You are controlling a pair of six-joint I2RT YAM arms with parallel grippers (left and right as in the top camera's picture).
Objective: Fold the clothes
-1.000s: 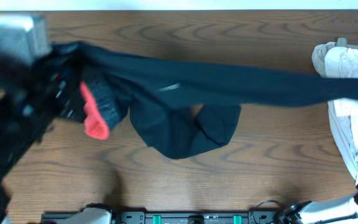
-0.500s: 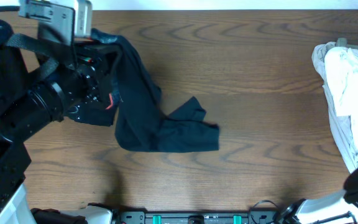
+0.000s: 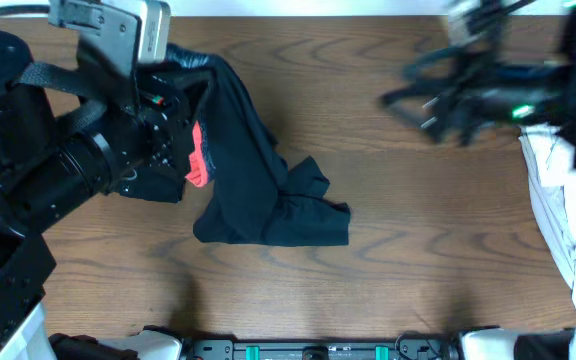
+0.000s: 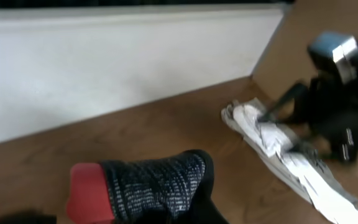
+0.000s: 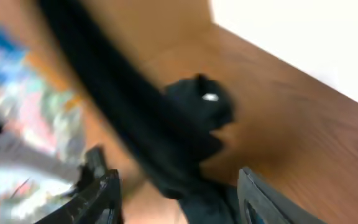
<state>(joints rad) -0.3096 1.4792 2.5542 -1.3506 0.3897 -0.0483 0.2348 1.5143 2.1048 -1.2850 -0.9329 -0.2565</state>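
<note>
At left jaws, bunched trousers [image 3: 258, 190]

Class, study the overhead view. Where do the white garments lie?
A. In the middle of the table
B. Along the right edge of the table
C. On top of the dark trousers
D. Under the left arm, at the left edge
B: the white garments lie along the right edge of the table, well apart from the dark trousers bunched left of centre.
</note>
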